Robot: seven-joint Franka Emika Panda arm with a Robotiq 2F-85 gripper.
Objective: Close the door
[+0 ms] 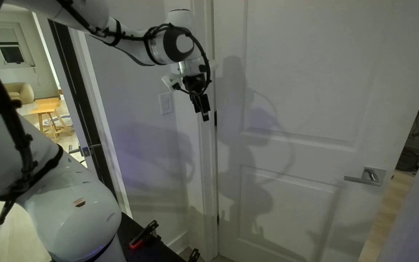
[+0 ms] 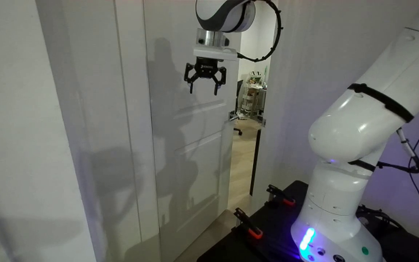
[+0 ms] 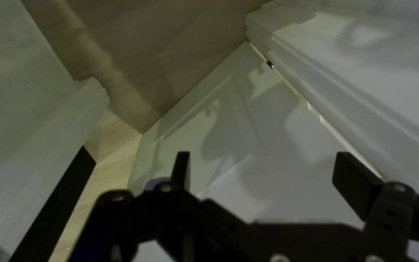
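Observation:
The white panelled door (image 1: 296, 153) stands ajar, also seen in an exterior view (image 2: 202, 160) and in the wrist view (image 3: 227, 145). A gap with a lit room behind it shows beside its handle edge. The silver lever handle (image 1: 367, 177) sits near that edge; it also shows small in an exterior view (image 2: 233, 116) and is out of the wrist view. My gripper (image 2: 203, 91) is open with nothing between its fingers, pointing down in front of the door. It hangs near the hinge side (image 1: 203, 113), apart from the handle. Its fingers also show in the wrist view (image 3: 262, 156).
A light switch (image 1: 166, 103) is on the wall beside the hinge-side frame. The robot base stands on a black table (image 2: 216, 251) with clamps (image 2: 248, 223) at its edge. A door jamb (image 2: 267, 153) stands across the gap. A stool (image 1: 47, 105) shows through another doorway.

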